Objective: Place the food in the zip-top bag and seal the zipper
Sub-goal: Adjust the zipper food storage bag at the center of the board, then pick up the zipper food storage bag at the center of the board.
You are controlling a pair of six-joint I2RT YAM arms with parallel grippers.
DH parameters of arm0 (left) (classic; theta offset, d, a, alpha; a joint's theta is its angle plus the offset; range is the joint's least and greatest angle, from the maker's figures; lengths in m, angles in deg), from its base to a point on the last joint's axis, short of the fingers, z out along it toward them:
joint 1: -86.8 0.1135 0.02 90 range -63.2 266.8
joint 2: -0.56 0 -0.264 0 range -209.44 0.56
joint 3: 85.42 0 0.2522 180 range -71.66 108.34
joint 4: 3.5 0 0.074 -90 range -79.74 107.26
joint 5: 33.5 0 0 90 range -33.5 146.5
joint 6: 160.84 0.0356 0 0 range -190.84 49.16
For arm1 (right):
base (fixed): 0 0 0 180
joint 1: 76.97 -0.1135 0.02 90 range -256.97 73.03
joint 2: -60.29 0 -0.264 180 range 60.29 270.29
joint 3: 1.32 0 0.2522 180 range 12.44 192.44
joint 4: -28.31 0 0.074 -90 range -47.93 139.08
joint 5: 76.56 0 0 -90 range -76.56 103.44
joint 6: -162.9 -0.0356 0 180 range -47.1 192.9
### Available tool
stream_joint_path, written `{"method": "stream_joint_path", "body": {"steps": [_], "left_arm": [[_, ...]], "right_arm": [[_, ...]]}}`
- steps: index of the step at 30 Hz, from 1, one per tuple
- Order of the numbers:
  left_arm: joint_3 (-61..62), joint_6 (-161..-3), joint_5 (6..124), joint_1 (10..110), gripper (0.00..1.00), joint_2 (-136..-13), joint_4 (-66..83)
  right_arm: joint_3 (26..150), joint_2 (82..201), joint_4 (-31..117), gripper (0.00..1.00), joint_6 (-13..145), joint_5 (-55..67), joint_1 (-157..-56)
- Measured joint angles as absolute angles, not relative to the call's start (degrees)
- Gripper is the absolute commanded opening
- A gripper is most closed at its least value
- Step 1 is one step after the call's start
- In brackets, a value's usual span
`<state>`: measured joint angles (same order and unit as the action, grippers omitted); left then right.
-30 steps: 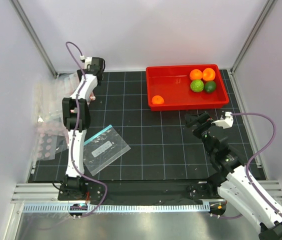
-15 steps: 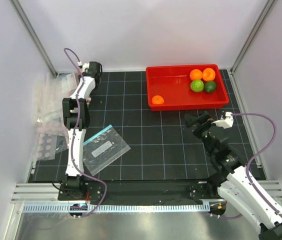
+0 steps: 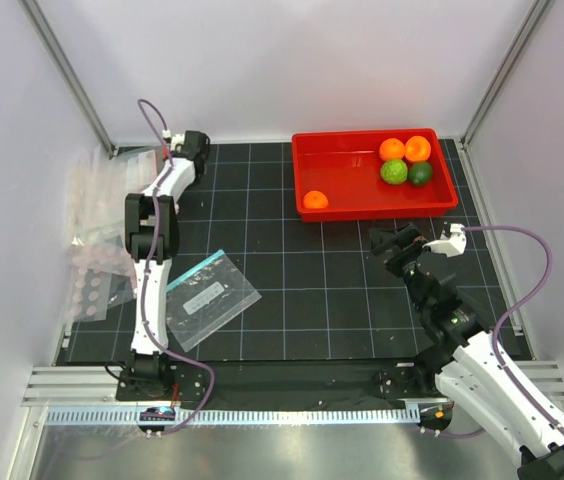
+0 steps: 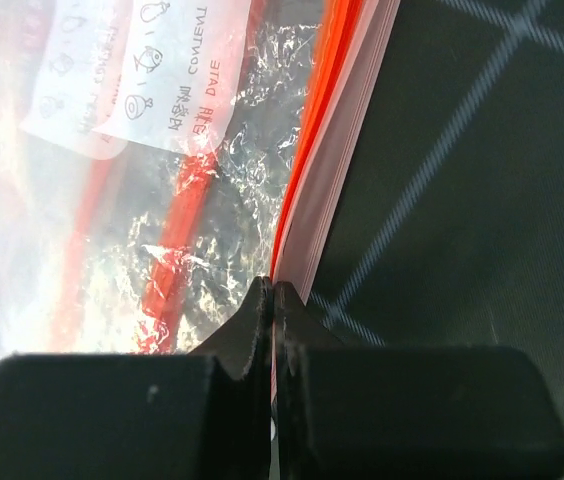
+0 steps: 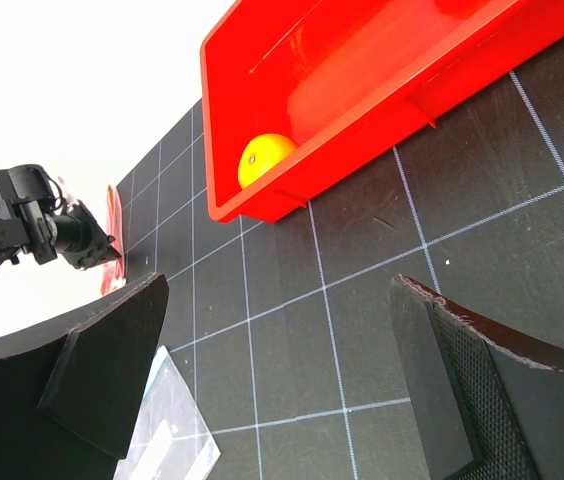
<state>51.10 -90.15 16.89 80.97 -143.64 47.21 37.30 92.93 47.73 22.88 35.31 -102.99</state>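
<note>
The zip-top bag [image 4: 212, 180] is clear plastic with a white label and lies in a pile of such pouches [image 3: 102, 195] at the far left of the mat. Its red-orange zipper [image 4: 337, 90] runs along the edge facing the mat. My left gripper [image 4: 270, 285] is shut on that edge, and the strip runs in between the jaws. From above, the left gripper [image 3: 169, 153] sits at the back left. The food lies in a red tray [image 3: 362, 210]: three oranges [image 3: 392, 149], a bumpy light green fruit [image 3: 394, 171] and a dark green one [image 3: 420, 173]. My right gripper [image 5: 277, 300] is open and empty.
A second clear pouch with a teal edge [image 3: 210, 295] lies flat on the black grid mat to the right of the left arm. The red tray's near wall [image 5: 362, 120] stands just beyond the right gripper [image 3: 397, 243], with one orange [image 5: 265, 155] showing inside. White enclosure walls stand on both sides.
The left gripper's jaws have closed onto the bag's red-orange edge, and its wrist has shifted slightly. The right arm, the tray and the fruits have not moved.
</note>
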Motion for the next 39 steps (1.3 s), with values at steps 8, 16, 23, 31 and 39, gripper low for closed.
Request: {"method": "stream_joint_path", "body": {"steps": [8, 16, 23, 31, 39], "left_arm": [[47.0, -90.5, 15.8, 75.4, 0.07, -138.6, 50.0], [40.2, -91.2, 16.0, 75.6, 0.67, -129.6, 51.7], [39.8, -91.2, 17.8, 75.7, 0.57, -128.2, 51.4], [50.8, -91.2, 20.0, 75.9, 0.54, -135.0, 54.6], [53.6, -91.7, 22.0, 77.1, 0.46, -141.7, 58.0]], "right_arm": [[37.3, 92.9, 47.7, 1.00, 22.9, 35.4, -103.0], [37.3, 93.3, 47.7, 1.00, 22.9, 35.5, -103.0], [37.3, 94.8, 47.7, 1.00, 23.0, 35.5, -103.0], [37.3, 95.2, 47.7, 1.00, 23.0, 35.5, -103.0], [37.4, 95.2, 47.7, 1.00, 23.0, 35.5, -103.0]]}}
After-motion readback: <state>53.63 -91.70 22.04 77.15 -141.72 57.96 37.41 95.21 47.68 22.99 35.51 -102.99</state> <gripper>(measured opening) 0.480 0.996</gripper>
